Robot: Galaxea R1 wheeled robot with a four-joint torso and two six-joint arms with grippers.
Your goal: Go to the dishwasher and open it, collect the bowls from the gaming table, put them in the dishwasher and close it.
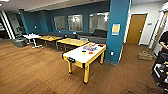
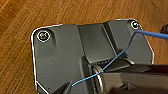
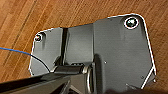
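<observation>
A lounge with teal walls and a wood-plank floor (image 1: 30, 72) spreads before me, a teal pillar (image 1: 117, 30) rising at centre-right. Ahead, just left of that pillar, stands the gaming bench (image 1: 83, 56), white-topped on yellow legs. Behind it sit two yellow-topped tables (image 1: 72, 41). A person (image 1: 163, 42) stands at the right edge. An orange bowl (image 1: 90, 52) rests near the bench's middle, colourful boxes (image 1: 89, 47) beyond it. My wrist cameras look down on floor planks; I cannot tell how either pincer is set.
</observation>
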